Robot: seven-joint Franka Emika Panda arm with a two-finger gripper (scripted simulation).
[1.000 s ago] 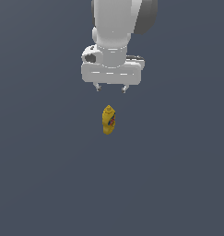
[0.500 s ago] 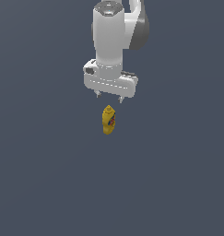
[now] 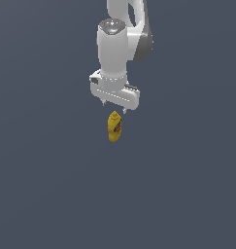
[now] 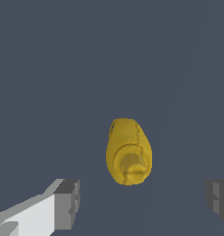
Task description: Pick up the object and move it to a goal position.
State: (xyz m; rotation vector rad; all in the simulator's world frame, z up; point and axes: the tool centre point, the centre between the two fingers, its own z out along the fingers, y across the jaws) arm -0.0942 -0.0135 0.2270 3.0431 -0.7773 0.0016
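From the wrist view the gripper (image 4: pixel 142 203) is spread wide, holding nothing, its two grey fingertips (image 4: pixel 67 203) standing well apart on either side of the yellow bottle (image 4: pixel 128 151) below. The step in hand looks like the descent onto it – best done by centring the bottle between the pads, lowering straight down, and closing only once they flank the body below the cap. In the exterior view the gripper (image 3: pixel 114 103) hangs just above the bottle (image 3: pixel 114 126), which stands on the grey floor (image 3: pixel 51 185) – long axis roughly vertical, pointed cap up toward the wrist, slightly tilted
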